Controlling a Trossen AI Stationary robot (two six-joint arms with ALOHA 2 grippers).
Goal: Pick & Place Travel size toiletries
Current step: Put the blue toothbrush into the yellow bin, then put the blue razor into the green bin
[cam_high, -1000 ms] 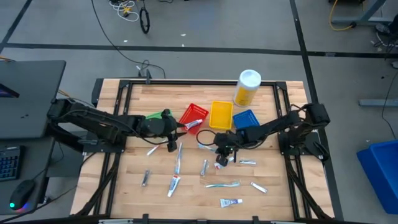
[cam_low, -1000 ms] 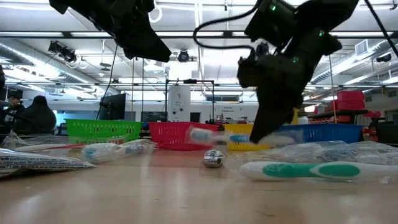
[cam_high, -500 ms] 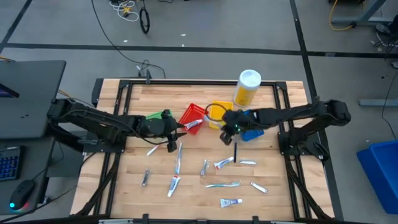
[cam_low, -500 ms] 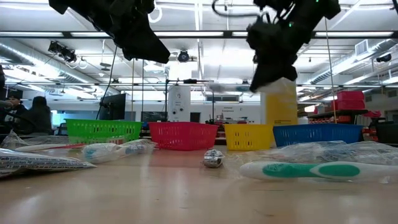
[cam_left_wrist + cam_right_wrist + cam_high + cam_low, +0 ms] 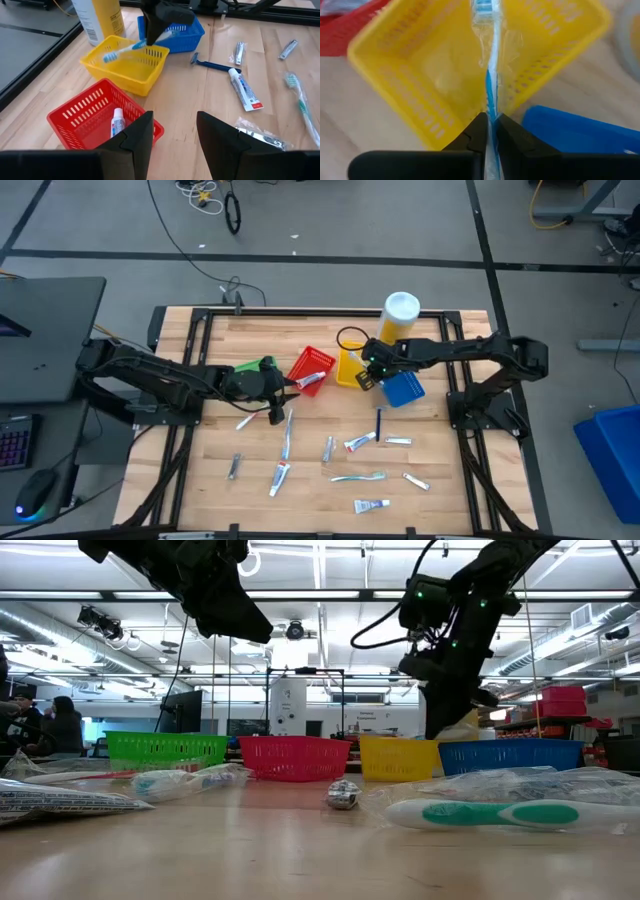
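Observation:
My right gripper [image 5: 159, 31] hangs over the yellow bin [image 5: 352, 366], shut on a blue toothbrush [image 5: 131, 47] in clear wrapping. My left gripper [image 5: 175, 135] is open and holds nothing, hovering near the red bin [image 5: 95, 117], in which a small toothpaste tube [image 5: 117, 122] lies. On the wood nearer the front lie more toiletries: a blue razor [image 5: 379, 422], a toothpaste tube [image 5: 358, 442], a silvery tube [image 5: 398, 442] and a green toothbrush [image 5: 358, 477]. My right gripper pinches the toothbrush's handle [image 5: 490, 111] between its two fingers, through the clear wrapping. The fingers come from above, pointing steeply down. The brush sticks out past the fingertips, tilted, its head end [image 5: 107, 56] lowest, lifted clear above the yellow bin.
A blue bin [image 5: 403, 389] stands right of the yellow one and a green bin [image 5: 256, 367] left of the red one. A tall yellow bottle [image 5: 398, 320] stands at the far edge. Several more small tubes lie at the front left [image 5: 279, 476].
My right gripper has risen from the middle of the table with the toothbrush and gone toward the far edge, turning as it went. It now hangs over the yellow bin. The toothbrush has been lifted clear of the wood.

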